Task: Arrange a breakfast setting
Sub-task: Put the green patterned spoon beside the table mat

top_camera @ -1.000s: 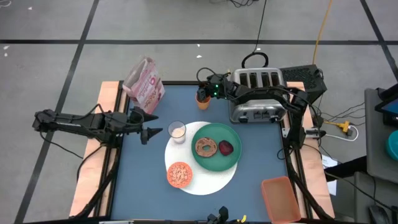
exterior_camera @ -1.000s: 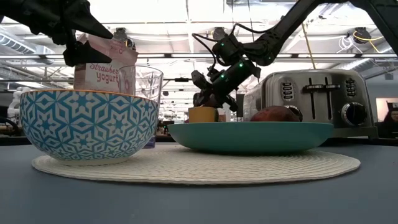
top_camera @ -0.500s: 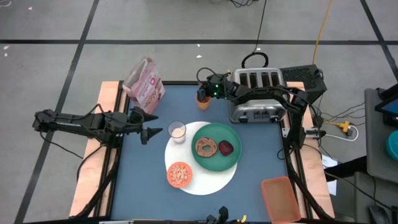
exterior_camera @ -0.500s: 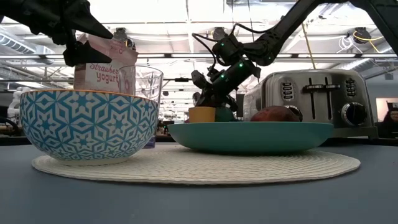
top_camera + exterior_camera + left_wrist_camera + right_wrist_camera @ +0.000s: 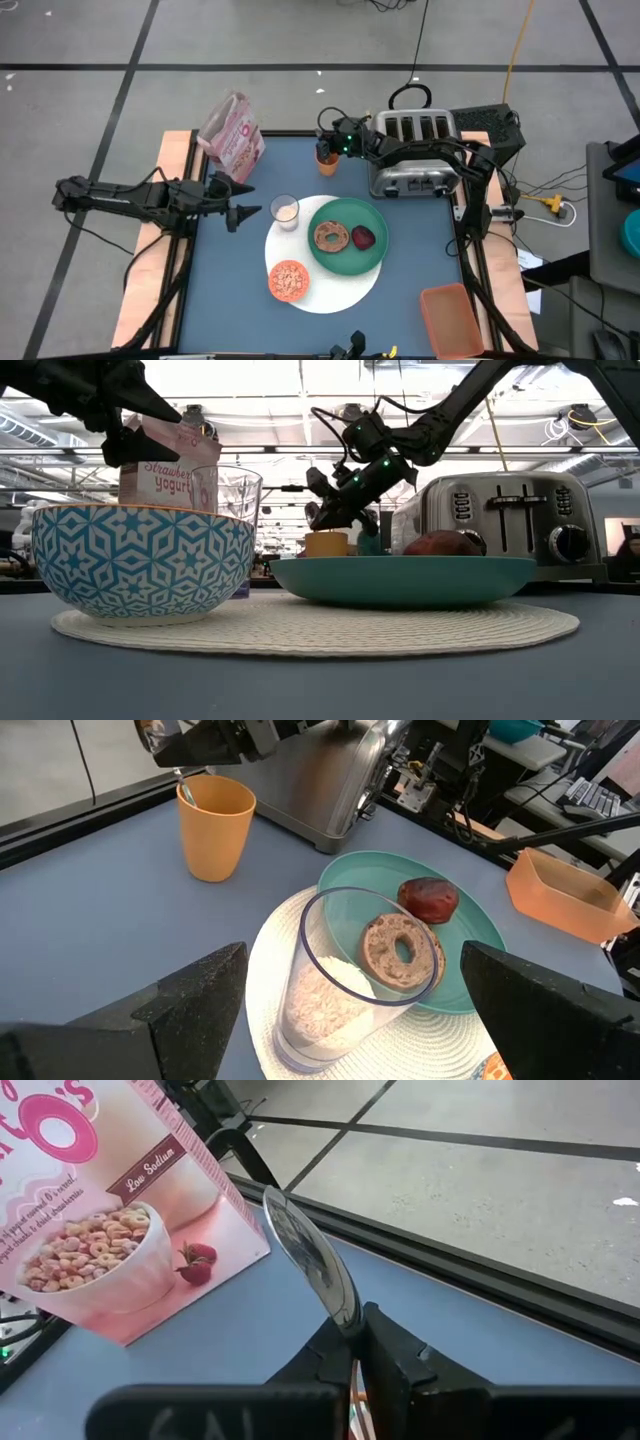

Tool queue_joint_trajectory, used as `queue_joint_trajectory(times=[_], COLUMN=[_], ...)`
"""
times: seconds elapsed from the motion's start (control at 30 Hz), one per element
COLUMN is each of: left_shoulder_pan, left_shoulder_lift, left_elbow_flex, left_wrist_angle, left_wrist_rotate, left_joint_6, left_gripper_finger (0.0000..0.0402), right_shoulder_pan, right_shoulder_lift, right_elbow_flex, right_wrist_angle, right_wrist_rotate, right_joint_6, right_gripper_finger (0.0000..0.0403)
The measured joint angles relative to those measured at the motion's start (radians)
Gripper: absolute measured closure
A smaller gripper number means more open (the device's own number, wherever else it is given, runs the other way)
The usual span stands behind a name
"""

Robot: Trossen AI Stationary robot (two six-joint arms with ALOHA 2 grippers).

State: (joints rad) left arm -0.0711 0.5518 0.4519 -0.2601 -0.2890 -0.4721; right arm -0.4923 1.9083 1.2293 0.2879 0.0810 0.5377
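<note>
Your right claw [image 5: 352, 1342] is clamped on the silver spoon [image 5: 312, 1270], hovering over the orange cup [image 5: 326, 158] by the toaster [image 5: 415, 150]. Left claw [image 5: 243, 213] sits wide open, empty, beside the milk glass [image 5: 286, 212].

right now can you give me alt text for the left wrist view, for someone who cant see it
The left gripper is open near a milk glass on a round white mat. Behind the glass, a green plate holds a bagel and a dark red food. Farther off, the right gripper holds a silver spoon over an orange cup, beside the toaster.
</note>
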Motion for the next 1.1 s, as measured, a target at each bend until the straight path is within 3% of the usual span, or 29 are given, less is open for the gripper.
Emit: queue_joint_trajectory(times=[0.33,0.83,1.1], left_shoulder_pan=[0.000,0.000,0.000], left_shoulder_lift=[0.000,0.000,0.000], left_elbow_flex=[0.000,0.000,0.000], left_wrist_angle=[0.000,0.106,0.224], left_wrist_rotate=[0.000,0.000,0.000], left_joint_6=[-0.004,-0.001,0.018], left_gripper_finger=[0.0032,0.0032,0.0032], right_shoulder_pan=[0.000,-0.018,-0.016], right_shoulder_lift=[-0.023,-0.171,-0.219], right_elbow_flex=[0.000,0.000,0.000], right_wrist_angle=[0.047,0.050,0.110], right_wrist_rotate=[-0.004,-0.008,-0.201], right_joint_6=[0.000,-0.007,0.098], right_gripper_finger=[0.0395,0.0395,0.0394])
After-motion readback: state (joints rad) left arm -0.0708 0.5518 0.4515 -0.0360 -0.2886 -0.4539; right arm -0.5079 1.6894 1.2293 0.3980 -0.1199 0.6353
